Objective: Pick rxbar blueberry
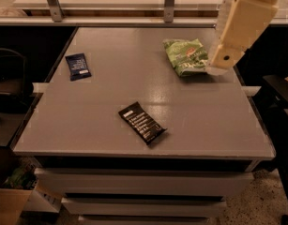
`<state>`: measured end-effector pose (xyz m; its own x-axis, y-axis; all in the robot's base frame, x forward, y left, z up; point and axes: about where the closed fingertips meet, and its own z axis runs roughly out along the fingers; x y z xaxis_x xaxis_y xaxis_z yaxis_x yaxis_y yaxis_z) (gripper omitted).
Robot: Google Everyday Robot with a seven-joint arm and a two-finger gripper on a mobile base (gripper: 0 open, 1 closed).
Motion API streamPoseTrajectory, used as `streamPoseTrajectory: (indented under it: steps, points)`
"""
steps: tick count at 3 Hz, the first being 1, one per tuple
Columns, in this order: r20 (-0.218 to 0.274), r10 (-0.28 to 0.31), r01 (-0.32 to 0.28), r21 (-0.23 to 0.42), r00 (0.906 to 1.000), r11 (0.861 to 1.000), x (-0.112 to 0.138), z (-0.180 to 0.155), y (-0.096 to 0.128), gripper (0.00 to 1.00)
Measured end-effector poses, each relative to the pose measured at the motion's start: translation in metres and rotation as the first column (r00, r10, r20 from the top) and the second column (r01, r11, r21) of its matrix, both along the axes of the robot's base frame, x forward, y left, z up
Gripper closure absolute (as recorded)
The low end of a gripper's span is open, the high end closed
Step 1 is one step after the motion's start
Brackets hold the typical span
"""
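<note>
Rxbar blueberry [78, 66] lay flat at left-rear of table [209, 125], nothing touching it. Black bar [142, 123] sat front-centre, well apart. Green chip bag [185, 55] at right-rear. Gripper [219, 68] hung just beside bag's right edge; its state couldn't be told.

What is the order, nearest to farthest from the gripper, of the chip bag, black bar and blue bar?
The gripper hangs over the right side of the table.
1. green chip bag, just beside it.
2. black bar, front centre.
3. rxbar blueberry, far left.
</note>
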<state>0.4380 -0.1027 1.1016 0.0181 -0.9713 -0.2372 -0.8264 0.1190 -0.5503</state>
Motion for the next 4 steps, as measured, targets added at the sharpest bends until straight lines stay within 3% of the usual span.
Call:
streamPoseTrajectory:
  steps: [1,2,3,4]
  points:
    - [0.023,0.088,-0.087,-0.01,0.9959,0.996,0.015,0.009,0.03,0.0]
    - [0.049,0.199,-0.198,-0.025,0.9787,0.98,0.042,0.015,0.075,0.0]
    - [0.067,0.258,-0.258,-0.02,0.9637,0.966,0.072,0.011,0.116,0.0]
    - [0.067,0.259,-0.258,-0.02,0.9637,0.966,0.072,0.011,0.116,0.0]
